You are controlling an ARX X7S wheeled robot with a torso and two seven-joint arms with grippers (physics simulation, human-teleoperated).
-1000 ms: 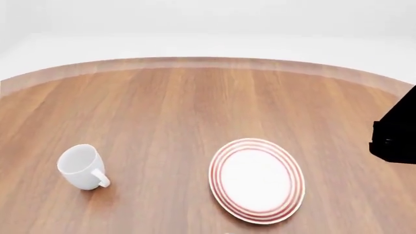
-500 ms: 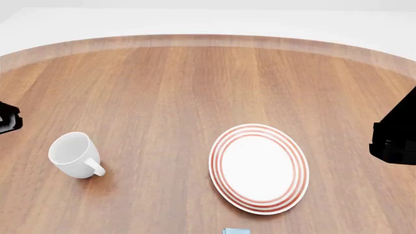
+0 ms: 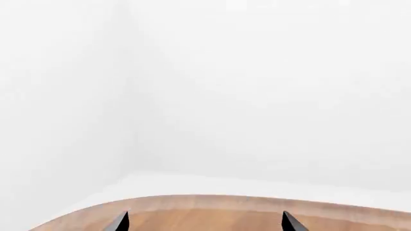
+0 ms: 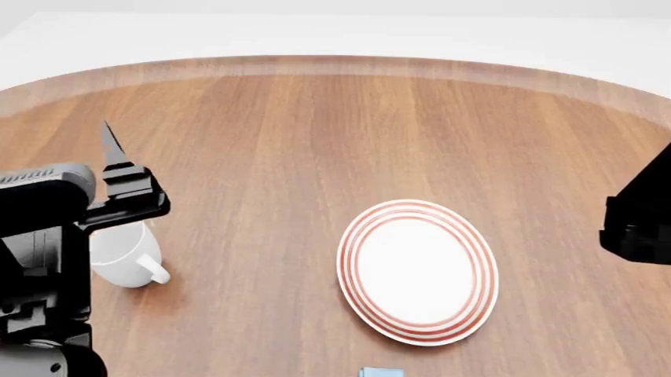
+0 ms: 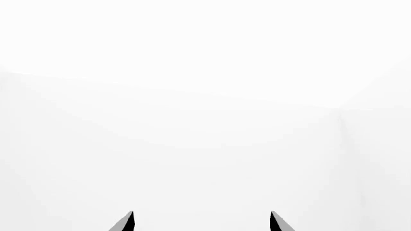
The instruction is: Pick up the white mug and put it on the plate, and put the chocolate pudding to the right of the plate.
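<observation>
Glossy white mug (image 4: 126, 255), red-ringed round plate (image 4: 417, 272); left claw (image 3: 204, 222), right claw (image 5: 201, 221) both spread apart

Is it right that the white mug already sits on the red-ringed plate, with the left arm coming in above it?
Not quite. In the head view the white mug stands on the bare wooden table, well apart from the plate, which holds nothing. The left arm does reach over the mug.
</observation>
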